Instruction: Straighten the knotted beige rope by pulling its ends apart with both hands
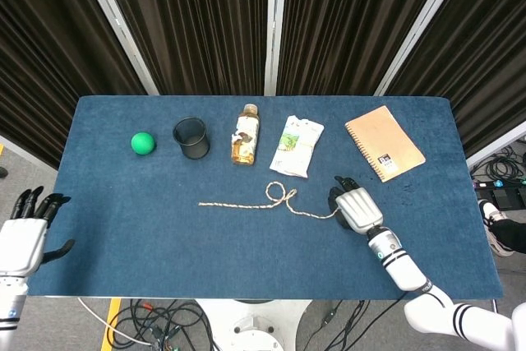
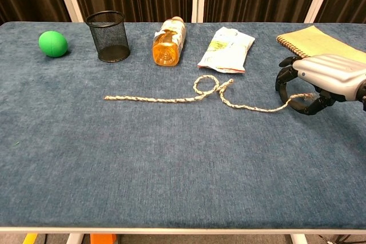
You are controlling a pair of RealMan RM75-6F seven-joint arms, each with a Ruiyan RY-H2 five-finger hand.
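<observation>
The beige rope [image 1: 246, 205] lies across the middle of the blue table [image 1: 148, 244], with a loose loop knot [image 2: 208, 87] right of its middle. Its left end [image 2: 107, 98] rests free on the cloth. My right hand [image 2: 323, 78] sits over the rope's right end, which rises off the cloth between the thumb and curled fingers [image 2: 286, 78]; the hand pinches it. In the head view that hand [image 1: 355, 205] is just right of the rope. My left hand [image 1: 20, 236] hangs off the table's left edge with fingers spread, far from the rope and holding nothing.
Along the far side stand a green ball [image 1: 143, 143], a black mesh cup [image 1: 191, 137], a lying bottle [image 1: 244, 135], a snack packet [image 1: 297, 145] and a tan notebook [image 1: 384, 142]. The notebook lies just behind my right hand.
</observation>
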